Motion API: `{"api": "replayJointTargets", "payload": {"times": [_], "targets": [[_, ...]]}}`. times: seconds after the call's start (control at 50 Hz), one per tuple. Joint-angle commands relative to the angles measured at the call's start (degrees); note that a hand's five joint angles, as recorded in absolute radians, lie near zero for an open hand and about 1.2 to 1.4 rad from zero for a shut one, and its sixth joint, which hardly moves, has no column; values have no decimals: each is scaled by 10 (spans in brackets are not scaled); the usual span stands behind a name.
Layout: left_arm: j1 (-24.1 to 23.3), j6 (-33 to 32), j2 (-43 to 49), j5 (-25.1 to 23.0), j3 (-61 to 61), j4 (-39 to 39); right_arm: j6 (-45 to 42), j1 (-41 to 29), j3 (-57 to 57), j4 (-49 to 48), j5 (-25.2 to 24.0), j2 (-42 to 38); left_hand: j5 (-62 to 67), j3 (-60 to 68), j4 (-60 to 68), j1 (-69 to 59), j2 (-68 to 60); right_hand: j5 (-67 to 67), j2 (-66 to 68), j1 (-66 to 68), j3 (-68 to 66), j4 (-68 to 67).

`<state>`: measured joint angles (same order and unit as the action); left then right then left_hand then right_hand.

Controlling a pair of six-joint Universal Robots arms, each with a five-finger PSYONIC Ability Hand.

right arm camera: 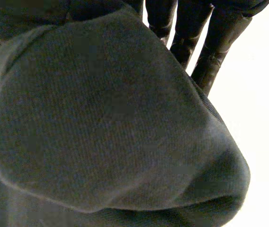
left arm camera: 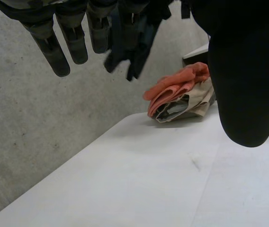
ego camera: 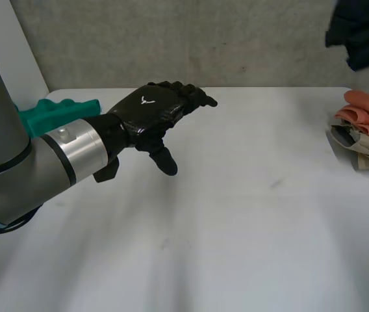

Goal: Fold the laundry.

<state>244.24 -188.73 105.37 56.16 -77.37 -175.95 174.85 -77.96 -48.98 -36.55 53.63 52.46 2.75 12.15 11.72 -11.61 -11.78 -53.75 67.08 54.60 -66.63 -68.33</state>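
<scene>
Hand of the left arm (ego camera: pixel 152 110) hovers wide and empty over the white bench (ego camera: pixel 236 214). Dark navy fabric garment (ego camera: pixel 361 31) hangs aloft well to its right, held by the right hand (right arm camera: pixel 187 33). The right arm is the nearer.

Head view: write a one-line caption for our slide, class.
Left hand hovers open above the white table; folded orange and beige laundry sits at its right edge.

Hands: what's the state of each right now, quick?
Left hand: open, holding nothing.
Right hand: nearly closed, gripping the dark cloth aloft.
</scene>
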Motion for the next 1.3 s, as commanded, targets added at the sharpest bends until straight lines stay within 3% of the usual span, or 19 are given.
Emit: {"api": "replayJointTargets", "payload": {"times": [0.02, 0.22, 0.38, 0.52, 0.54, 0.56, 0.58, 0.76, 0.96, 1.12, 1.18, 1.22, 1.3], "targets": [[-4, -1, 1, 0, -2, 0, 108, 92, -63, -119, -105, -62, -14, -8, -3, 2, 4, -162, 129, 254, -134, -117], [-8, -1, 8, 2, -9, -8, 107, 205, -120, -152, -220, -150, -12, -6, -2, 0, 2, -162, 129, 254, -134, -117], [-13, -1, 8, 2, -13, -8, 106, 225, -136, -153, -244, -160, -12, -6, -2, 0, 2, -162, 129, 254, -134, -117], [-13, -1, 9, 2, -17, -12, 103, 214, -139, -147, -237, -167, -12, -6, -2, 0, 2, -162, 129, 254, -134, -117], [-13, -1, 9, 2, -17, -12, 104, 207, -142, -143, -234, -161, -12, -6, -2, 0, 2, 252, -285, -160, 280, 297], [-13, -1, 9, 2, -17, -12, 104, 204, -145, -142, -230, -156, -12, -6, -2, 0, 2, 469, -502, -377, 498, 515], [-13, -1, 9, 2, -17, -12, 105, 201, -147, -137, -224, -151, -12, -6, -2, 0, 2, 538, -571, -446, 566, 583], [-13, -1, 8, 2, -16, -12, 107, 201, -187, -16, -108, -30, -14, -8, -3, 2, 4, 538, -571, -446, 566, 583], [-13, -1, 8, 2, -17, -12, 102, 228, -218, 63, -96, 19, -14, -8, -3, 2, 4, 538, -571, -446, 566, 583], [-14, 5, -1, 2, -15, -12, 54, 327, -236, 163, -60, 41, -15, -9, -5, 4, 6, 538, -571, -446, 566, 583], [-12, 13, -9, 2, -9, -12, 1, 371, -206, 199, 4, 41, -15, -9, -5, 4, 6, 538, -571, -446, 566, 583], [-8, 19, -14, 2, -8, -13, -48, 390, -163, 214, 81, 45, -15, -9, -5, 4, 6, 538, -571, -446, 566, 583], [-1, 28, -21, 15, 2, -31, -122, 374, -125, 216, 167, 53, -15, -9, -5, 4, 6, 538, -571, -446, 566, 583]]}}
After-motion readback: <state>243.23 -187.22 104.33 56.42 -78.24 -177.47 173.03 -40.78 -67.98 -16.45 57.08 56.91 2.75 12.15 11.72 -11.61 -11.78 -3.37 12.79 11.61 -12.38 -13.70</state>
